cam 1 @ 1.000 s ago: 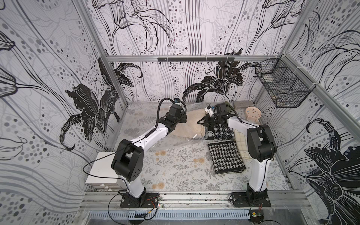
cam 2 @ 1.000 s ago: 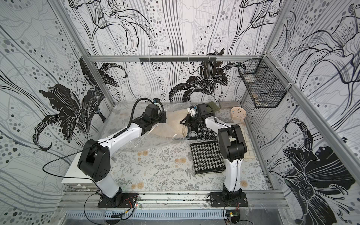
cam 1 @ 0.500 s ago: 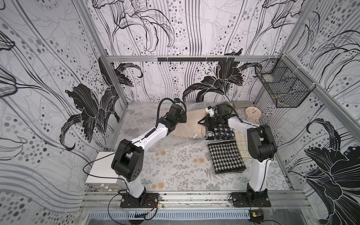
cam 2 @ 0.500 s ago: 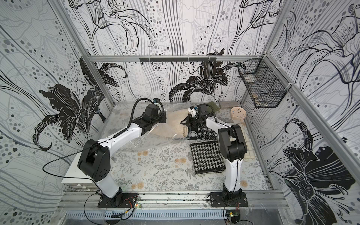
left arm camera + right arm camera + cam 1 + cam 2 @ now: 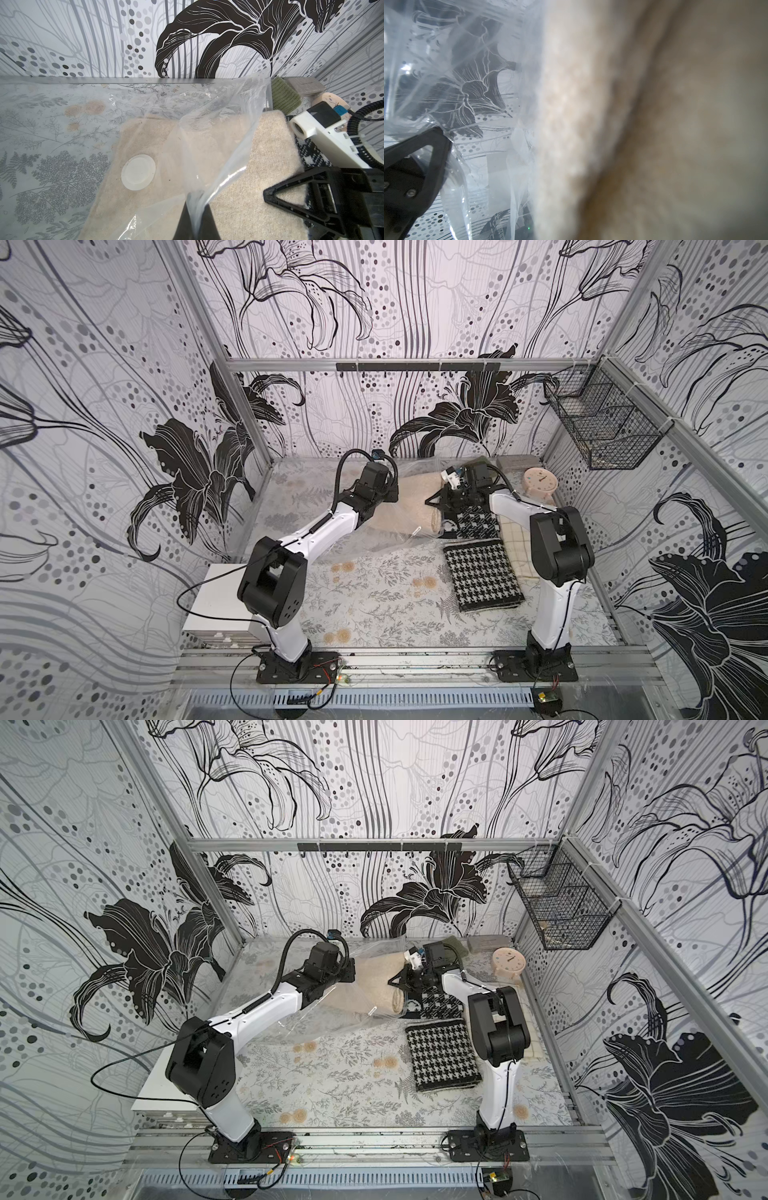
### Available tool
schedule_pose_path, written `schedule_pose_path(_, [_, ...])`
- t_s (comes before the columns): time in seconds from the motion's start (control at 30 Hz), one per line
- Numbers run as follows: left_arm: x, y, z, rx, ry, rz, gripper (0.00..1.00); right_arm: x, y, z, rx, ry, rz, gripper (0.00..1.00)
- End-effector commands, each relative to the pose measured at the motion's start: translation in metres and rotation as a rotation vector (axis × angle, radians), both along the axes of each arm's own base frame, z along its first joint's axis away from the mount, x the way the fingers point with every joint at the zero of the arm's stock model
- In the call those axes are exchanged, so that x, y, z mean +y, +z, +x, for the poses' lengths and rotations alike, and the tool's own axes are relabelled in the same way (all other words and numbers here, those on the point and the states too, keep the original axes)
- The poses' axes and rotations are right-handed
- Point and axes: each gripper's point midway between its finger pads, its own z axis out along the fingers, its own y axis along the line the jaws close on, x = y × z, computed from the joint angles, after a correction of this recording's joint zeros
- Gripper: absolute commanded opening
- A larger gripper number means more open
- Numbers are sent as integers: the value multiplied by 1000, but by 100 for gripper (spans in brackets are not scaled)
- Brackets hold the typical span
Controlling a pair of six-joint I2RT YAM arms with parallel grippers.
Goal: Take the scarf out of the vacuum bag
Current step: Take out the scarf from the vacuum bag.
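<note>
Two arms reach to the far side of the table, and in both top views the vacuum bag lies there at about 12 o'clock. The beige scarf is partly inside it, with one end at the bag's mouth toward 3 o'clock. The left claw is over the 9 o'clock side of the scarf and the right claw is at its 3 o'clock side. A black-and-white checked cloth lies flat at 4 o'clock on the table, outside the bag, and a round clock stands in the 1 o'clock corner. In the left wrist view the left claw is closed narrow on the upper sheet of the bag and holds it up from the scarf. The white valve disc sits on the sheet over the covered part. The other part of the scarf is bare, and one finger of the right claw rests on this bare part. A green knitted cloth lies just beside the bag's mouth. In the right wrist view the scarf is very near and blurred, the bag's crinkled plastic is beside it, and one black finger shows. The right claw's jaws are wide open, but I cannot tell if cloth is between them.
</note>
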Motion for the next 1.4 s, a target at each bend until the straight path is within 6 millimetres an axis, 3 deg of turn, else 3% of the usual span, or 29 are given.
schedule_pose_path(0.0, [-5, 16, 4, -30, -6, -16, 0, -8, 26, 1, -74, 1, 22, 0])
schedule_pose_path(1.37, [-9, 22, 3, -42, -11, -17, 0, -38, 25, 5, -70, -61, -12, 0])
